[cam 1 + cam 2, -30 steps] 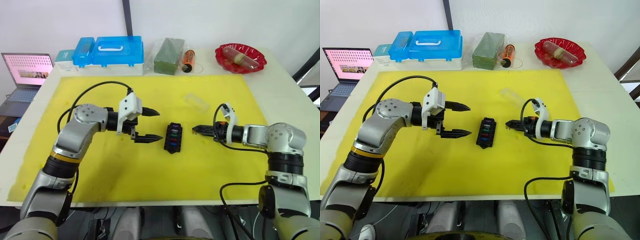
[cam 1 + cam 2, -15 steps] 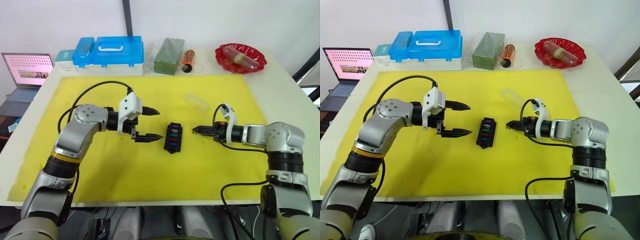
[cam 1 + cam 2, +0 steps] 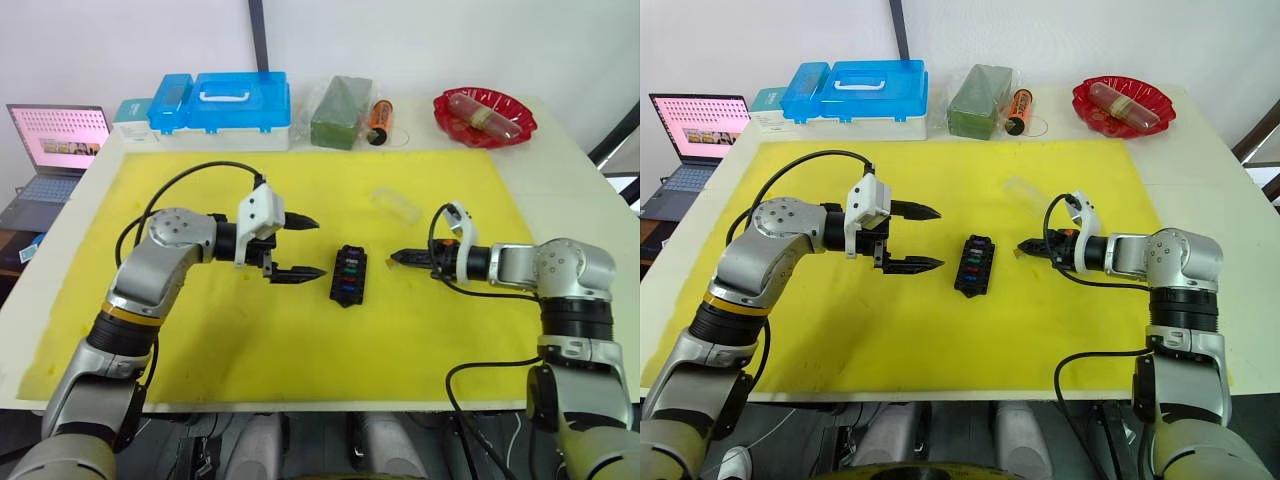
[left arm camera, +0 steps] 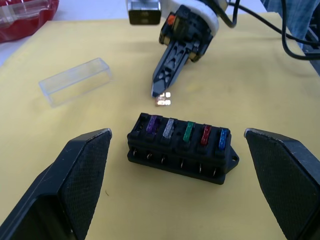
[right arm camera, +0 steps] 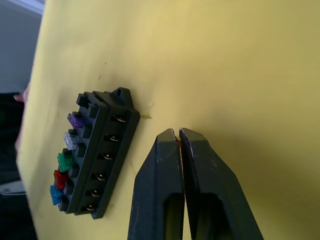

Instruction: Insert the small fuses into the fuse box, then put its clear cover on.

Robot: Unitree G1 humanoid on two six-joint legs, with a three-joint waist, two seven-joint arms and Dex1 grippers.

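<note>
The black fuse box [image 3: 349, 274] lies in the middle of the yellow mat [image 3: 250, 340], with purple, grey, green, red and blue small fuses [image 4: 188, 131] standing in one row. My right gripper [image 3: 395, 258] points at the box from its right, a short gap away. It is shut on a tiny orange fuse [image 4: 163, 99] at its tips. My left gripper [image 3: 318, 247] hovers open just left of the box, holding nothing. The clear cover [image 3: 396, 205] lies on the mat behind the right gripper.
Along the table's far edge stand blue-lidded storage boxes [image 3: 220, 105], a bagged green block [image 3: 340, 100], an orange cylinder [image 3: 378, 120] and a red bowl [image 3: 485, 115]. A laptop [image 3: 55, 140] sits off the far left corner.
</note>
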